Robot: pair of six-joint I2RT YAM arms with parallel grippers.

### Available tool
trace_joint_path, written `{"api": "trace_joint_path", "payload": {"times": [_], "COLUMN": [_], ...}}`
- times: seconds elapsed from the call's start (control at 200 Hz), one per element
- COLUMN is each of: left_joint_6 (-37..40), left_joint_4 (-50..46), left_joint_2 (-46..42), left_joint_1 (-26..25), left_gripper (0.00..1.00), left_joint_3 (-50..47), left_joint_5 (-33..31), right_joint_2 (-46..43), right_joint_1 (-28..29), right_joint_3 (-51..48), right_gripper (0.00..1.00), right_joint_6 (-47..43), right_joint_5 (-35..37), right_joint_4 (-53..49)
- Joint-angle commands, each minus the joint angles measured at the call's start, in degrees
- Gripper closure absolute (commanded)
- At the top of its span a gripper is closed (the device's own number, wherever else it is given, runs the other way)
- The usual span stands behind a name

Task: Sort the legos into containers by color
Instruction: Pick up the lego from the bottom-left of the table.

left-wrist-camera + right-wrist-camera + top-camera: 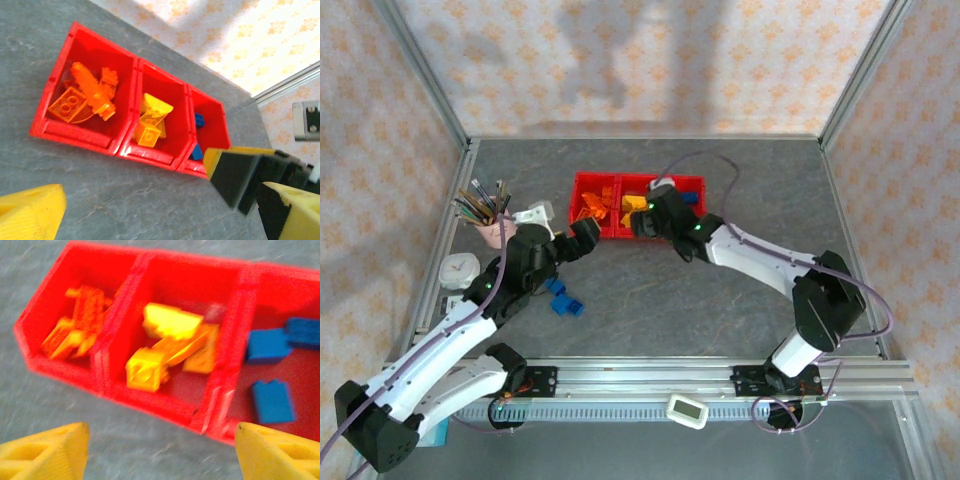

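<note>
Your right gripper (640, 217) hangs over the containers (620, 177), jaws partly apart and holding nothing. Your left gripper (586, 236) has its jaws wide and bare. Take the blue legos (565, 300) lying on the table (720, 300) near it, coming straight down. The container row runs left to right, openings up, and blue belongs at its right end.

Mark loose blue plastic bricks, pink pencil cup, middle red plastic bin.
Blue bricks (561, 304): top view, left brick's top.
Pencil cup (490, 234): top view, side wall.
Middle bin (164, 87): left wrist view, back wall.
</note>
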Motion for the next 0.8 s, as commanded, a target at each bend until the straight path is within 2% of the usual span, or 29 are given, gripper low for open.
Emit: {"api": "trace_joint_path", "payload": {"times": [0.0, 0.25, 0.435, 0.616, 0.796], "left_joint_6": [-1.79, -5.02, -7.83, -10.14, -11.04], "left_joint_4": [-8.17, -17.84, -23.28, -26.29, -27.54], "left_joint_2": [-3.00, -10.18, -14.01, -17.30, -18.85], "left_joint_1": [0.45, 0.41, 0.45, 0.41, 0.39], "left_gripper": [0.01, 0.01, 0.01, 0.01, 0.01], "left_joint_3": [-1.29, -2.80, -3.38, -3.95, -3.97], "left_joint_5": [-2.81, -5.41, -6.61, -8.09, -9.02], "right_joint_2": [-1.41, 2.54, 8.49, 13.43, 18.09], "right_joint_1": [5.34, 17.56, 23.15, 25.20, 25.98], "right_joint_3": [-2.00, -4.67, -2.59, -1.73, 1.17], "right_gripper": [0.22, 0.16, 0.12, 0.11, 0.13], "right_joint_6": [0.56, 2.18, 3.05, 2.54, 0.58], "right_joint_5": [-0.16, 0.28, -0.43, -3.69, -3.53], "right_joint_4": [-0.05, 4.72, 7.06, 12.31, 13.67]}}
